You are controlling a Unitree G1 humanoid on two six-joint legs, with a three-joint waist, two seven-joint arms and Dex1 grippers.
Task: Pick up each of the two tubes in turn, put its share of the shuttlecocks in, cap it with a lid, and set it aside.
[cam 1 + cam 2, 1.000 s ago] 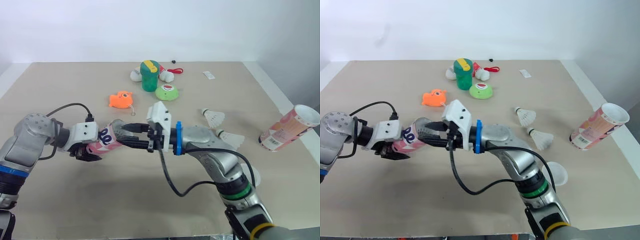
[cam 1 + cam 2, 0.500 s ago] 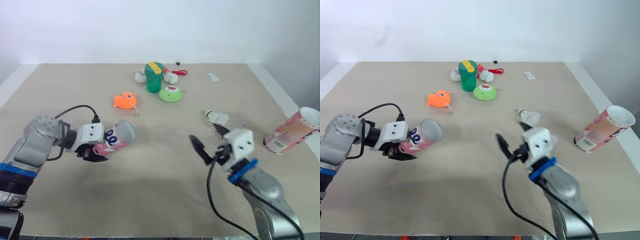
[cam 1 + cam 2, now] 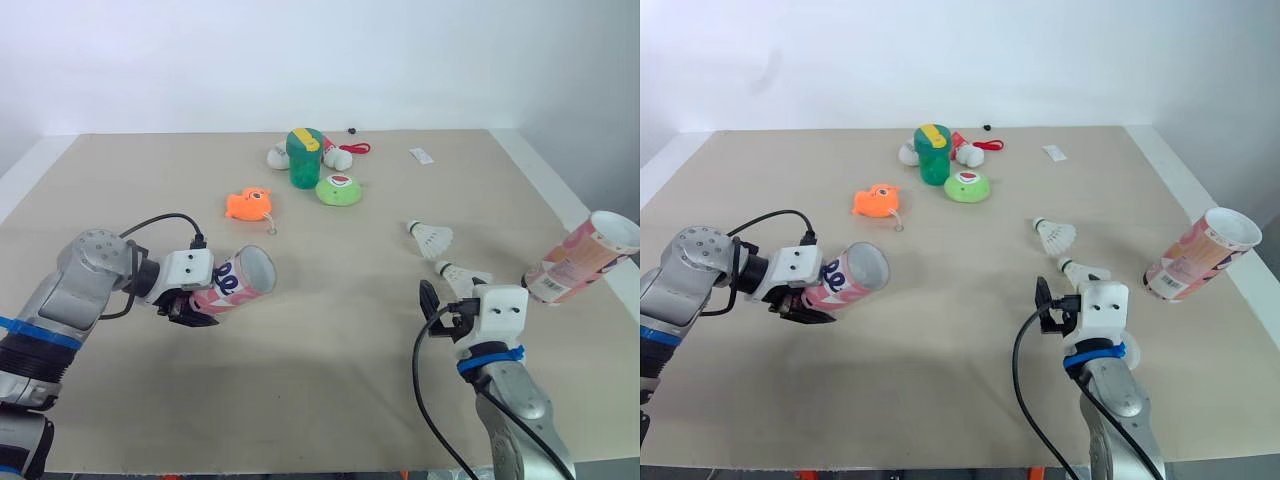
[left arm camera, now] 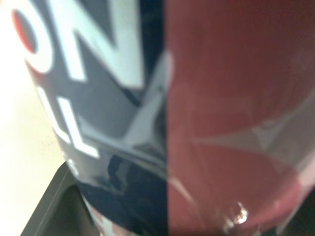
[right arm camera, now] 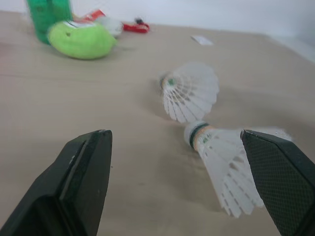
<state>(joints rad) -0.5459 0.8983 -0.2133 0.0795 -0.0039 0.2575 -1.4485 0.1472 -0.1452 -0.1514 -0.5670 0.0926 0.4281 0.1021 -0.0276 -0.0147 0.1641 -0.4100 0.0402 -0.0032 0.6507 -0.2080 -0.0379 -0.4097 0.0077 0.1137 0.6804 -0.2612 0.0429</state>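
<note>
My left gripper [image 3: 193, 308] is shut on a pink tube [image 3: 236, 284], held tilted just above the table with its open mouth facing right; its printed wall [image 4: 197, 123] sits right in front of the left wrist camera. My right gripper [image 3: 438, 304] hangs open at the front right, nothing between its fingers [image 5: 83, 182]. Just beyond it lie two white shuttlecocks, one near [image 5: 224, 157] and one farther [image 5: 191, 92]. A second pink tube [image 3: 584, 258] leans at the table's right edge, mouth up.
At the back of the table stand a green bottle [image 3: 304, 157], a green round toy [image 3: 337, 189] and white plush pieces. An orange fish toy [image 3: 247, 203] lies left of centre. A small paper tag [image 3: 420, 154] lies at the back right.
My right gripper has pulled away from the held tube's mouth and moved right and nearer, ending open by the shuttlecocks. The left gripper keeps the tube in about the same place.
</note>
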